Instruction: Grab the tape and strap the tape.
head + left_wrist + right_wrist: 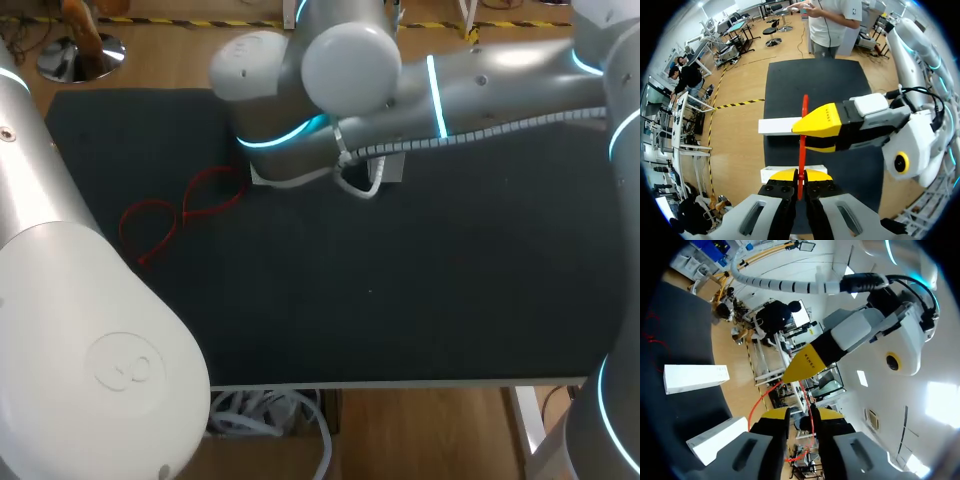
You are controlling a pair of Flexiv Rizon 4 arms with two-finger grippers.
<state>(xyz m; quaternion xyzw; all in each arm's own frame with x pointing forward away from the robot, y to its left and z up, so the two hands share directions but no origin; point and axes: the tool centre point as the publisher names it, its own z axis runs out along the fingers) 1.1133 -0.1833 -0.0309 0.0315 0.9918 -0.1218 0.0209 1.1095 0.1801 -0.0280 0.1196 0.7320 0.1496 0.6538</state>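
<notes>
The tape is a thin red strap. In the head view another red strap's loose loops lie on the black mat at the left; both grippers are hidden under my right arm. In the left wrist view my left gripper is shut on the strap, which rises straight ahead to my right gripper. In the right wrist view my right gripper stands open with the strap running along one finger. The left gripper's yellow tip is just ahead.
Two long white boxes lie on the mat below the grippers, also seen as box and box. A corner of one box shows under my right arm. White cables hang below the table's front edge.
</notes>
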